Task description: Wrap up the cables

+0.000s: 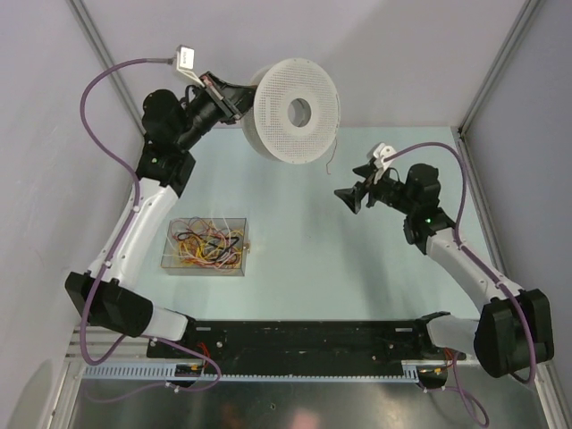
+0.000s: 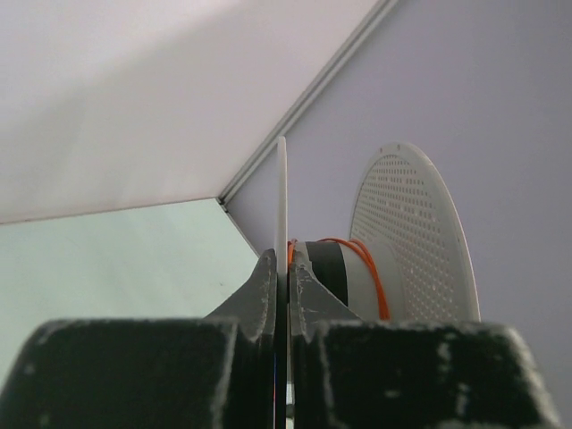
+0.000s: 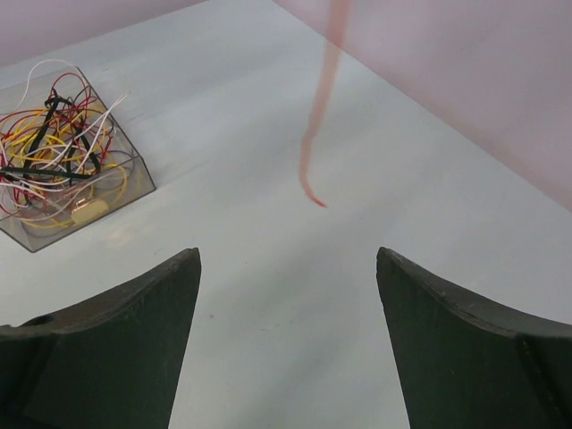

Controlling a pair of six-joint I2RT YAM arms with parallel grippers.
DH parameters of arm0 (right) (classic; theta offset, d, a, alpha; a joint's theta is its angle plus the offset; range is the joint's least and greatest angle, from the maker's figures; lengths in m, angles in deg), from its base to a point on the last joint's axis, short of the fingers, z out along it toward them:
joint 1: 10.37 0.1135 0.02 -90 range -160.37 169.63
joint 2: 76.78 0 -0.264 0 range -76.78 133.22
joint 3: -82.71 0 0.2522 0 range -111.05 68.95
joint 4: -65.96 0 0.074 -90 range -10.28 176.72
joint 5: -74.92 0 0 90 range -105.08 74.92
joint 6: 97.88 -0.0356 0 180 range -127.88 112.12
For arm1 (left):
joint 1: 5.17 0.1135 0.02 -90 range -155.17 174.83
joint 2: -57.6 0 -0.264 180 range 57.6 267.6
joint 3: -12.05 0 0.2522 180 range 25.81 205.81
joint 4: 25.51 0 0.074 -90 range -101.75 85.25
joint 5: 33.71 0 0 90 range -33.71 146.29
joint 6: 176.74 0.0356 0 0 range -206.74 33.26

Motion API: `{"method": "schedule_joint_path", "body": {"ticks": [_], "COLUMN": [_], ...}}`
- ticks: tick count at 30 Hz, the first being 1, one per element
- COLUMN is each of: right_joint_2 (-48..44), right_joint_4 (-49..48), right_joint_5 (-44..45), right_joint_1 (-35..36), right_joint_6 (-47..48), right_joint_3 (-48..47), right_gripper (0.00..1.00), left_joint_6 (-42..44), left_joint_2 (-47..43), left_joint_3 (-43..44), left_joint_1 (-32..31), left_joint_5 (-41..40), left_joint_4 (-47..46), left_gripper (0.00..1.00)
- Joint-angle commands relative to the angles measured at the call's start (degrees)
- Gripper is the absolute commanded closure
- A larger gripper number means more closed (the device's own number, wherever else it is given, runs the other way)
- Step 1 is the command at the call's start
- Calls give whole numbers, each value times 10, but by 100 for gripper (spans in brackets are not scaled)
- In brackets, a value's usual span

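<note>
The left pincer (image 2: 282, 270) is holding the white perforated spool (image 1: 308, 80) up off the tabletop (image 1: 304, 241), its two fingers pinching the thin edge of the nearer flange with hardly any gap between them. Just beyond those fingertips, an orange cable (image 2: 374, 277) is lying in a few turns round the spool's hub, string-thin and bright against the white core. The right pincer (image 3: 288, 259) is hovering above the tabletop with its jaws standing wide and nothing between them. Ahead of it, slightly to the right of the gap, a loose strand (image 3: 311, 161) is hanging down, looking blurred and pinkish-orange, with a redder tip; I cannot tell whether that tip is touching the surface. Farther ahead and off to the right pincer's left, the rest of the cables (image 3: 63, 143) are sitting in a clear box (image 3: 134, 170) on the tabletop: a loose tangle of yellow, red, white and orange loops, with some black strands running through them, several arching above the rim.
</note>
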Motion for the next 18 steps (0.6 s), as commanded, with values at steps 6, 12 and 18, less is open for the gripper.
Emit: {"method": "schedule_joint_path", "body": {"ticks": [6, 12, 18], "right_joint_2": [45, 78, 94], "right_joint_4": [-157, -232, -267], "right_joint_5": [115, 175, 151], "right_joint_1": [65, 91, 104], "right_joint_6": [62, 93, 86], "right_joint_3": [25, 32, 32], "right_gripper": [15, 16, 15], "left_joint_6": [-72, -79, -90], "left_joint_2": [-45, -49, -53], "left_joint_3": [-3, -2, -2], "left_joint_1": [13, 13, 13], "left_joint_5": [-63, -66, -67], "left_joint_4": [-24, -18, -10], "left_gripper": [100, 100, 100]}}
